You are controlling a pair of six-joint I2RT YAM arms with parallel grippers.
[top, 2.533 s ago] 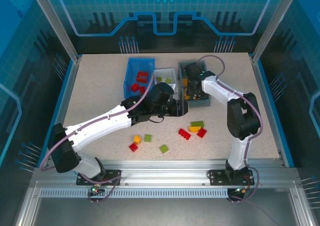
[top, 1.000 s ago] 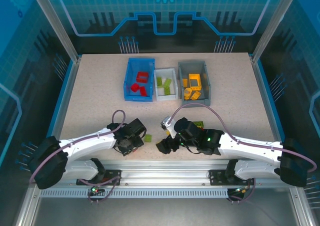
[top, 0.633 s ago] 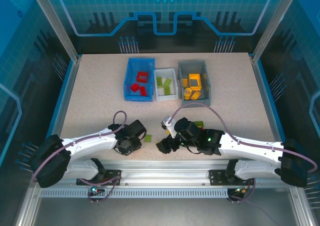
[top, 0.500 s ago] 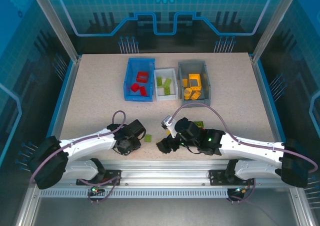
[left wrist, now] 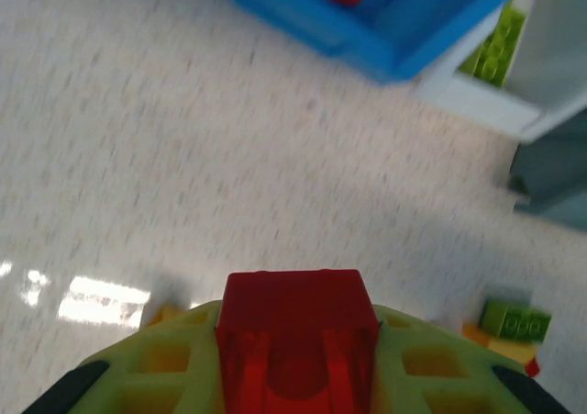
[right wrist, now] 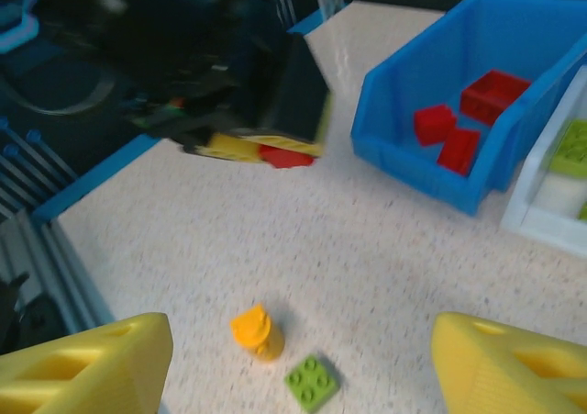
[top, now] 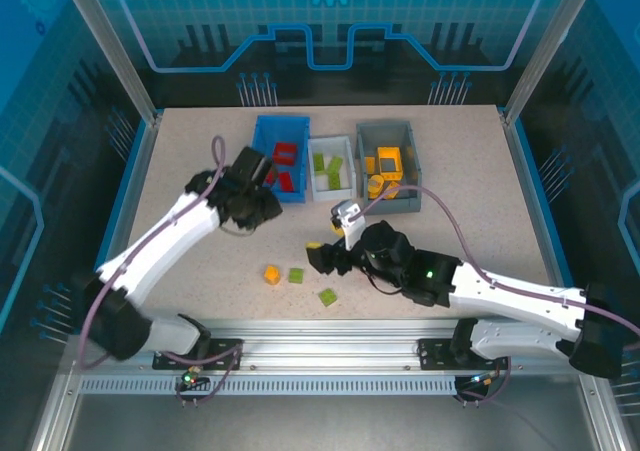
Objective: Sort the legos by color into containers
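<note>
Left gripper [top: 258, 199] clamps red brick [left wrist: 296, 313] beside blue bin [top: 283, 122]; right gripper [top: 318, 261] stands open. Brick judged light, rigid, slick; pinch flat sides.

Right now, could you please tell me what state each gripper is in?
Left gripper: closed on a red lego.
Right gripper: open, nothing between its fingers.

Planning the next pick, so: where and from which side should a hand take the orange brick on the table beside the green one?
Probably straight from above, pinching the orange brick across its side walls, below its rounded top. Avoid closing on the side facing the green brick, which lies close but apart.
</note>
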